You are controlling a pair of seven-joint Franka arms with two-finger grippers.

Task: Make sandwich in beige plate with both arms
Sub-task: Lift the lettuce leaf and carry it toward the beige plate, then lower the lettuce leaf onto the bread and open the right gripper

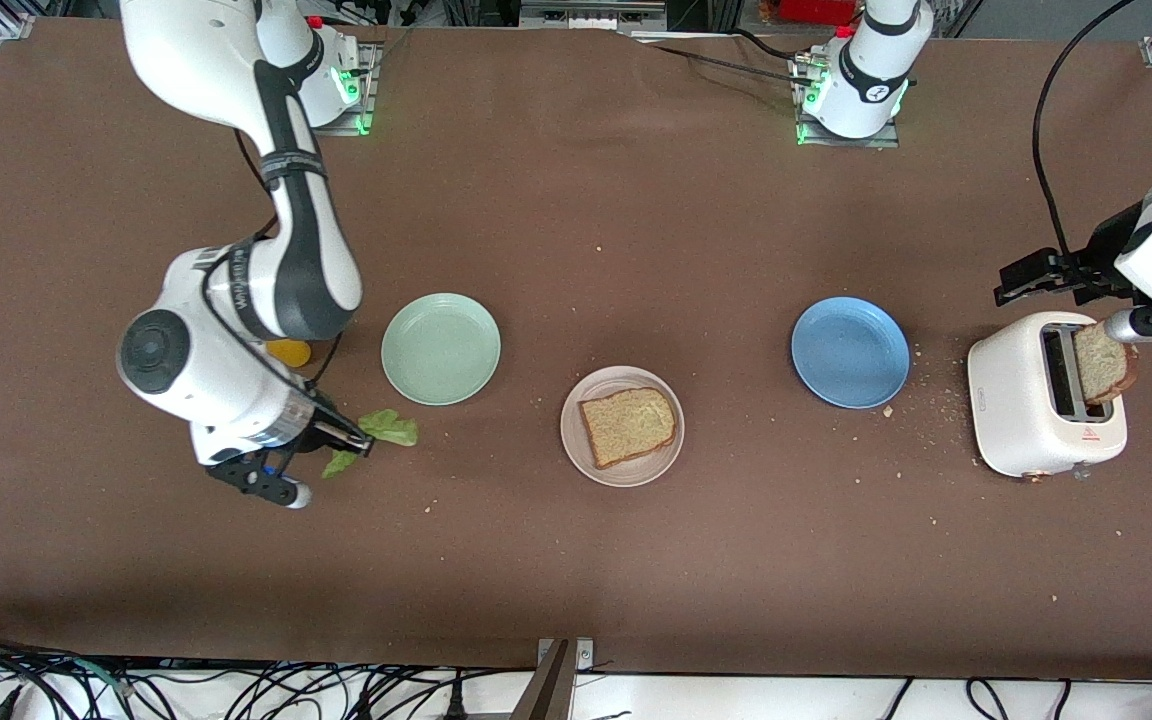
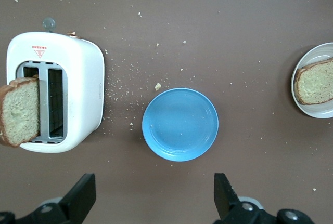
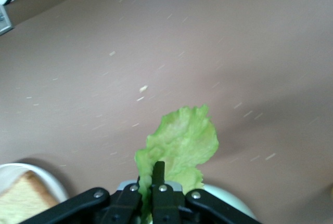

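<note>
Table [image 1: 576, 230]: matt brown covering with a fine, felt-like grain, dusted with pale crumbs near the toaster [image 1: 1021, 405]. Toaster: smooth, glossy white plastic shell with dark slots and a small grey-blue, translucent-looking knob. Beige plate [image 1: 626, 470], mint-green plate [image 1: 441, 349] and blue plate [image 1: 850, 352]: smooth, satin-finished, plastic-looking ware with soft highlights. Bread slice on the beige plate [image 1: 628, 426] and bread slice in the toaster [image 1: 1101, 362]: porous, rough crumb with darker, dry crust. Lettuce leaf [image 3: 179, 143]: thin, ruffled, slightly waxy green surface. Arm casings: glossy white plastic with matt black sections. Right gripper [image 3: 156, 180] and left gripper [image 2: 151, 198]: matt black fingers; silvery metal screws on the right one.
</note>
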